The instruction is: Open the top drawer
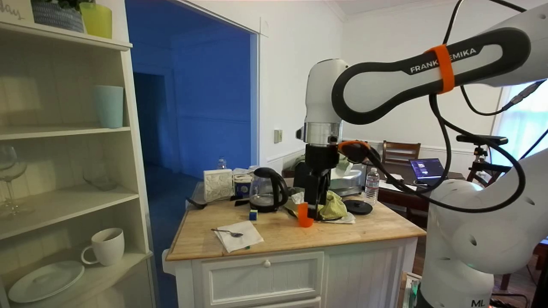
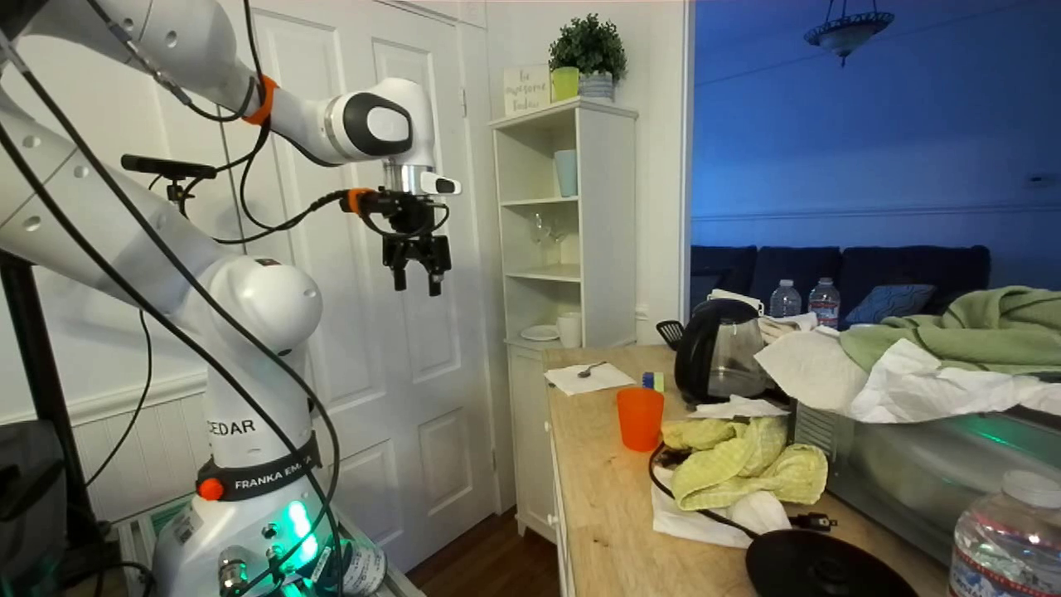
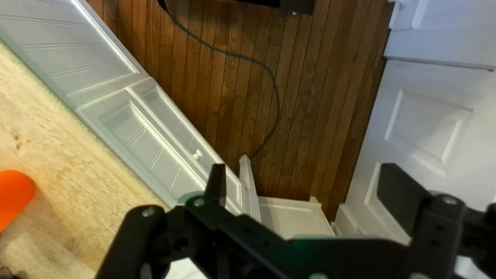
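Reaching seems the step: the gripper (image 2: 418,287) (jaws apart) hangs high in front of the closed drawer (image 1: 263,282); next, lower to its knob (image 1: 267,264).

- Top drawer (image 1: 239,280): white, lined with fine grooves; knob (image 1: 267,264) also white.
- Gripper (image 2: 418,286): black.
- Arm (image 1: 385,90): white and black, wears an orange band (image 1: 445,70).
- Cup (image 2: 640,420): solid orange.
- Cloth (image 2: 746,466): yellow-green.
- Countertop (image 1: 192,239): pale wood, faintly streaked.
- Floor (image 3: 232,100): brown, striped by plank seams.
- Tumbler (image 1: 110,107): plain pale blue.
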Robot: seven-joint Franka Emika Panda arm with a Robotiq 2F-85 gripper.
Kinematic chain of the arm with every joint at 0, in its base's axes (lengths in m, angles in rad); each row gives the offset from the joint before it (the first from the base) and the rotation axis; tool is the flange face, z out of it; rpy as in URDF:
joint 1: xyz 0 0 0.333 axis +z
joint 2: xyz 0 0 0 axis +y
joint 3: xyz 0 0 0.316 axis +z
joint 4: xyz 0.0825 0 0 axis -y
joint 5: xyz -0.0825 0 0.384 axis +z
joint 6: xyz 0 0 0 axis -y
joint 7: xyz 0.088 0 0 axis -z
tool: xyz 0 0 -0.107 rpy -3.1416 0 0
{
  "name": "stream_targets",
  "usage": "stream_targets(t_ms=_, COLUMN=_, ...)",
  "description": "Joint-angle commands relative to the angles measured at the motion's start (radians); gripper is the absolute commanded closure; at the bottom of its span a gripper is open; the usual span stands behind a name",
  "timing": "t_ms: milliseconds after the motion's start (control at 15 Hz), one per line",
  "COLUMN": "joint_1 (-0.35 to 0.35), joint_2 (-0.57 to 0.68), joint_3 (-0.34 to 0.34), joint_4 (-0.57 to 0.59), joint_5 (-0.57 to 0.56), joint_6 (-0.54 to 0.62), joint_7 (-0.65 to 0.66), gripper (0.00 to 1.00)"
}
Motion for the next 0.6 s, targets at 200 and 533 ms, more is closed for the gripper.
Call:
stream_targets(t_ms=200, joint_1=-0.058, joint_2=0.120, joint_3=0.071, joint_4=-0.002, joint_5=0.084, joint_6=0.347, joint_7=0.235, gripper=0.00)
stream_targets(t_ms=533, joint_1=-0.182, joint_2=0.296, joint_3=0.175, joint_4=-0.003, joint_5=-0.009, joint_6=0.749, joint_7=0.406, gripper=0.00)
